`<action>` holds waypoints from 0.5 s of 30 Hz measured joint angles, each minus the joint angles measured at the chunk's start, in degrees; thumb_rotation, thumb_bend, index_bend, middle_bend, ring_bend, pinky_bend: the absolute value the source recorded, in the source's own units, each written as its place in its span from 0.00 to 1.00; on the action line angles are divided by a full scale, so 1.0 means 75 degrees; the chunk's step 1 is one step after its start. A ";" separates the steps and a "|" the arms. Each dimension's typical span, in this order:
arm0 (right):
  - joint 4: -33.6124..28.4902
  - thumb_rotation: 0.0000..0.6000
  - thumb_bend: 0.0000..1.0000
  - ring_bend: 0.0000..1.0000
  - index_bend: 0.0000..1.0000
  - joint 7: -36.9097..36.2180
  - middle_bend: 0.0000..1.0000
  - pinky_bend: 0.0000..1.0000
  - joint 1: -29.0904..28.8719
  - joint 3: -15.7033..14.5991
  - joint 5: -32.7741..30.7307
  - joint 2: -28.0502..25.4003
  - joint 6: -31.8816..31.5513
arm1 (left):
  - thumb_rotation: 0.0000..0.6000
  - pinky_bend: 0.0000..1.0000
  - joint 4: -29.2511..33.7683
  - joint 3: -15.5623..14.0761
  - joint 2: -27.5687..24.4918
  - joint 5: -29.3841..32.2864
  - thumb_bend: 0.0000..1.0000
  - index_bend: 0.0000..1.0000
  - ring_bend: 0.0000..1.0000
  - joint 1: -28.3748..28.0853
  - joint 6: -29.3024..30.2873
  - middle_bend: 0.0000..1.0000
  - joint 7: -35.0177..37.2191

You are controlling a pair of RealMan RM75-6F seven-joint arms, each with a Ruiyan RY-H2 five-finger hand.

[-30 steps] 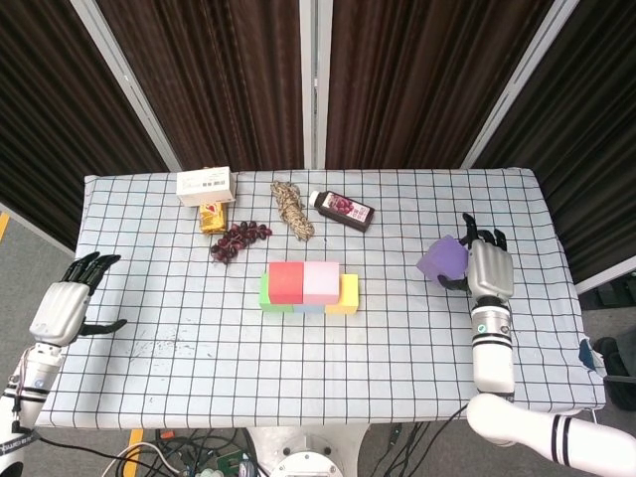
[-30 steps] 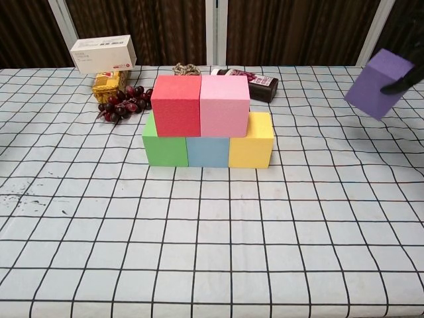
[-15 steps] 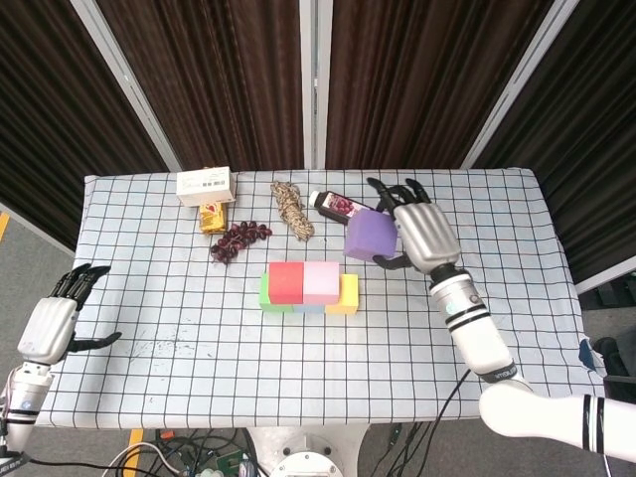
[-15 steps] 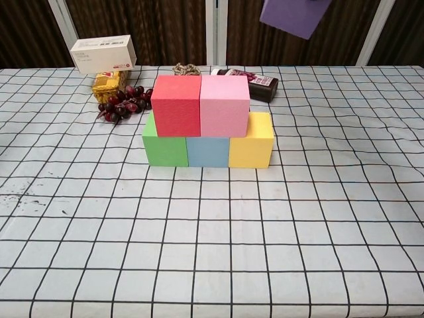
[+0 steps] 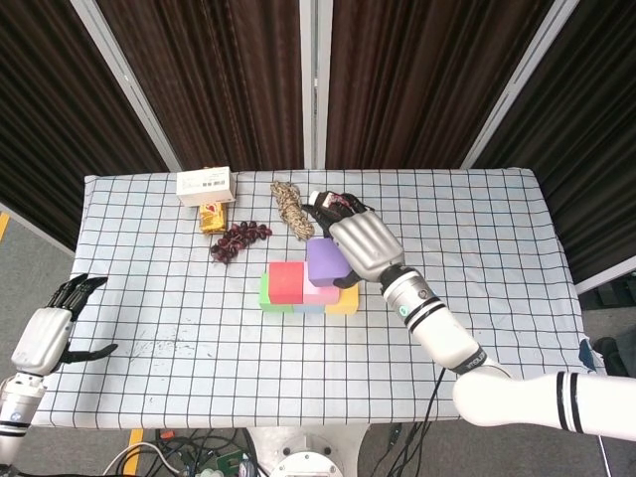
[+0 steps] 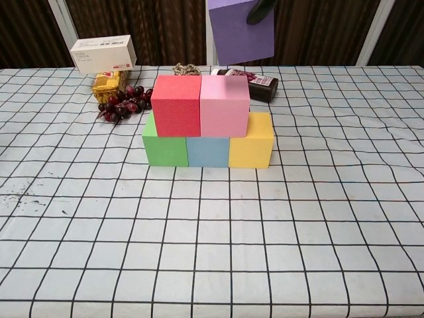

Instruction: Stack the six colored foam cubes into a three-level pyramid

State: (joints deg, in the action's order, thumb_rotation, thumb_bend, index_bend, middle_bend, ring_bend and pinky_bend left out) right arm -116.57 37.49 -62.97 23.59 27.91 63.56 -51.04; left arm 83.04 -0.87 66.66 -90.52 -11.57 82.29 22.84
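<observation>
The left hand (image 5: 45, 336) hung off the table's left edge, fingers apart and holding nothing. At centre sat 2 finished levels: green cube (image 6: 165, 142), blue cube (image 6: 207, 150) and yellow cube (image 6: 252, 140) below, red cube (image 6: 177, 105) and pink cube (image 6: 224, 105) above. The right hand (image 5: 364, 244) gripped the purple cube (image 6: 241, 31) in the air over the pink cube, right of the red-pink seam, clear of the stack. Its fingers (image 6: 260, 10) held the cube's far side and its thumb the near side. Lowered off-centre or tilted, the cube would likely tip off or shove the light foam row apart.
</observation>
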 measured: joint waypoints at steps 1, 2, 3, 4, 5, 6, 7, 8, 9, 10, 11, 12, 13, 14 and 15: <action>-0.0006 1.00 0.01 0.12 0.00 -0.0011 0.41 0.00 -0.0073 -0.0031 -0.0134 0.0033 -0.0015 | 1.00 0.10 -0.0059 -0.0010 0.0011 -0.0023 0.00 0.11 0.04 0.0005 0.0006 0.11 0.0064; -0.0004 1.00 0.02 0.12 0.00 -0.0029 0.41 0.00 -0.0157 -0.0065 -0.0267 0.0078 -0.0034 | 1.00 0.10 -0.0099 -0.0017 0.0022 -0.0031 0.00 0.11 0.04 0.0010 0.0008 0.11 0.0110; 0.0014 1.00 0.02 0.12 0.00 -0.0054 0.42 0.00 -0.0283 -0.0117 -0.0426 0.0162 -0.0064 | 1.00 0.10 -0.0134 -0.0024 0.0033 -0.0036 0.00 0.11 0.04 0.0014 0.0005 0.11 0.0154; 0.0043 1.00 0.02 0.12 0.00 -0.0071 0.42 0.00 -0.0377 -0.0158 -0.0509 0.0240 -0.0094 | 1.00 0.10 -0.0178 -0.0035 0.0045 -0.0040 0.00 0.11 0.04 0.0019 -0.0008 0.11 0.0203; 0.0085 1.00 0.02 0.12 0.00 -0.0089 0.42 0.00 -0.0459 -0.0197 -0.0562 0.0326 -0.0131 | 1.00 0.10 -0.0207 -0.0047 0.0049 -0.0044 0.00 0.11 0.04 0.0021 -0.0027 0.11 0.0227; 0.0154 1.00 0.02 0.13 0.00 -0.0118 0.42 0.00 -0.0545 -0.0243 -0.0603 0.0451 -0.0187 | 1.00 0.10 -0.0232 -0.0058 0.0050 -0.0049 0.00 0.11 0.04 0.0023 -0.0044 0.11 0.0244; 0.0214 1.00 0.02 0.13 0.00 -0.0144 0.42 0.00 -0.0589 -0.0275 -0.0626 0.0553 -0.0237 | 1.00 0.10 -0.0259 -0.0072 0.0048 -0.0059 0.00 0.11 0.04 0.0028 -0.0057 0.11 0.0265; 0.0279 1.00 0.02 0.13 0.00 -0.0171 0.42 0.00 -0.0634 -0.0306 -0.0648 0.0662 -0.0296 | 1.00 0.10 -0.0271 -0.0078 0.0047 -0.0068 0.00 0.11 0.04 0.0029 -0.0060 0.11 0.0284; 0.0366 1.00 0.03 0.13 0.00 -0.0203 0.42 0.00 -0.0696 -0.0344 -0.0670 0.0807 -0.0386 | 1.00 0.10 -0.0281 -0.0083 0.0045 -0.0079 0.00 0.11 0.04 0.0029 -0.0061 0.11 0.0309; 0.0431 1.00 0.03 0.13 0.00 -0.0223 0.42 0.00 -0.0739 -0.0370 -0.0676 0.0913 -0.0469 | 1.00 0.10 -0.0296 -0.0093 0.0042 -0.0105 0.00 0.11 0.04 0.0027 -0.0059 0.11 0.0360; 0.0498 1.00 0.04 0.14 0.00 -0.0240 0.42 0.00 -0.0780 -0.0396 -0.0672 0.1022 -0.0562 | 1.00 0.10 -0.0311 -0.0104 0.0036 -0.0137 0.00 0.11 0.04 0.0023 -0.0057 0.11 0.0411; 0.0586 1.00 0.04 0.14 0.00 -0.0255 0.42 0.00 -0.0833 -0.0430 -0.0663 0.1161 -0.0693 | 1.00 0.10 -0.0330 -0.0119 0.0028 -0.0181 0.00 0.11 0.03 0.0017 -0.0056 0.11 0.0471; 0.0648 1.00 0.04 0.14 0.00 -0.0265 0.43 0.00 -0.0871 -0.0454 -0.0656 0.1259 -0.0792 | 1.00 0.10 -0.0366 -0.0143 0.0016 -0.0252 0.00 0.11 0.03 0.0007 -0.0052 0.11 0.0533; 0.0699 1.00 0.04 0.14 0.00 -0.0275 0.43 0.00 -0.0903 -0.0470 -0.0653 0.1346 -0.0887 | 1.00 0.10 -0.0400 -0.0159 0.0007 -0.0301 0.00 0.11 0.03 0.0000 -0.0045 0.11 0.0553; 0.0752 1.00 0.04 0.14 0.00 -0.0296 0.43 0.00 -0.0941 -0.0483 -0.0650 0.1460 -0.1007 | 1.00 0.10 -0.0432 -0.0173 0.0002 -0.0338 0.00 0.11 0.03 -0.0004 -0.0033 0.11 0.0555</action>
State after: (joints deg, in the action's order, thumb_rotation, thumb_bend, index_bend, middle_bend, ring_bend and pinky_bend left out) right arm -110.93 35.27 -70.02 19.97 23.03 74.51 -58.59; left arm 79.80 -2.17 66.67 -93.05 -11.60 82.04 27.00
